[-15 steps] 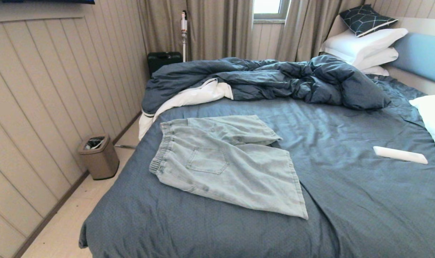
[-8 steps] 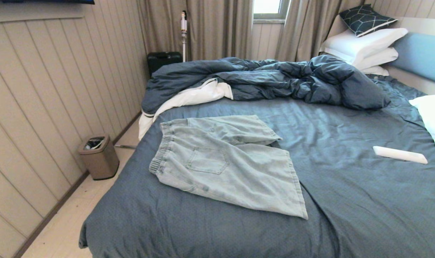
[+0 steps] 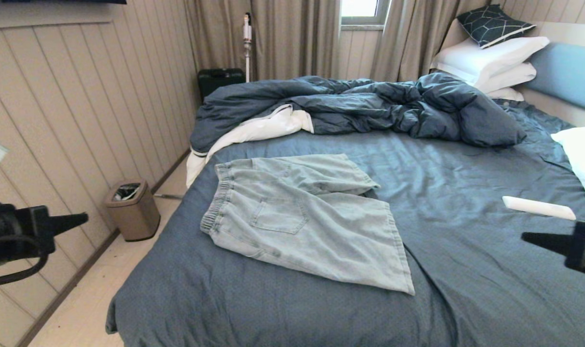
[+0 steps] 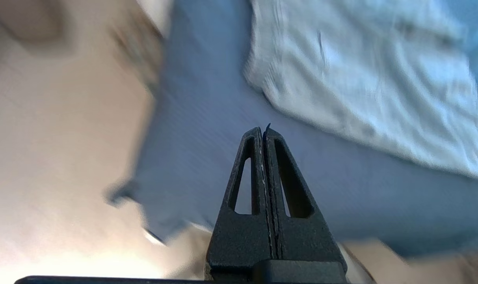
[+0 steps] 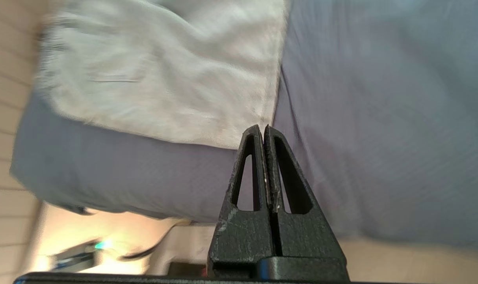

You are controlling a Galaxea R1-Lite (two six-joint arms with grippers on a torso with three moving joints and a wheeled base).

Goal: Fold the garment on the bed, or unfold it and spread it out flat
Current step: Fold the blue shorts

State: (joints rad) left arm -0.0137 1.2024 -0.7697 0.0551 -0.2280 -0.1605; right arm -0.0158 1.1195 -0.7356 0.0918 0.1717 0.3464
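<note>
Two clenched grippers, left gripper [image 3: 82,218], right gripper [image 3: 526,236], seemingly clear of garment [image 3: 302,221] between them

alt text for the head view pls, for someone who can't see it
Pale denim shorts lie on a blue bed, untouched. A shut left hand and shut right hand point inward from either edge. A rumpled duvet lies behind.

The left tool [image 3: 82,218] is seen at the left edge, held level, its tip pointed inward with fingers pressed together and nothing gripped. The right tool [image 3: 526,236] is mirrored at the right edge, likewise closed and empty.
</note>
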